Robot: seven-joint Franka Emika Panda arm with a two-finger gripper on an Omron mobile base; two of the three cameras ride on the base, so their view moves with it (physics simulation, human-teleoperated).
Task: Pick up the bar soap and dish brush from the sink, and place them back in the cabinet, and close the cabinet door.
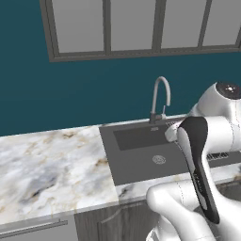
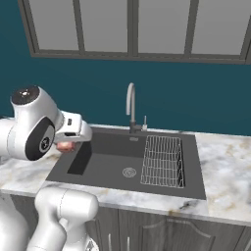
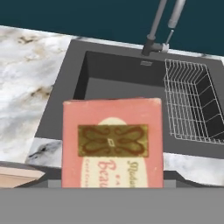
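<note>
The bar soap (image 3: pixel 113 142) is an orange-red block with a pale oval and a gold ornament on its face. It stands close in front of the hand camera and hides the fingertips. In the right base view my gripper (image 2: pixel 66 145) hangs over the left rim of the sink (image 2: pixel 98 166), shut on the soap (image 2: pixel 64 145), a pinkish bit under the white hand. The dark basin (image 1: pixel 136 174) holds a round drain (image 1: pixel 159 159). The dish brush is out of view; the cabinet and the cabinet door are in view below the counter.
A silver gooseneck faucet (image 2: pixel 130 105) rises behind the basin, and a wire dish rack (image 2: pixel 163 159) fills its right part. Marble counter (image 1: pixel 47 164) runs to the left of the sink. A cream-tan shape (image 3: pixel 17 174) at the hand view's lower left cannot be identified.
</note>
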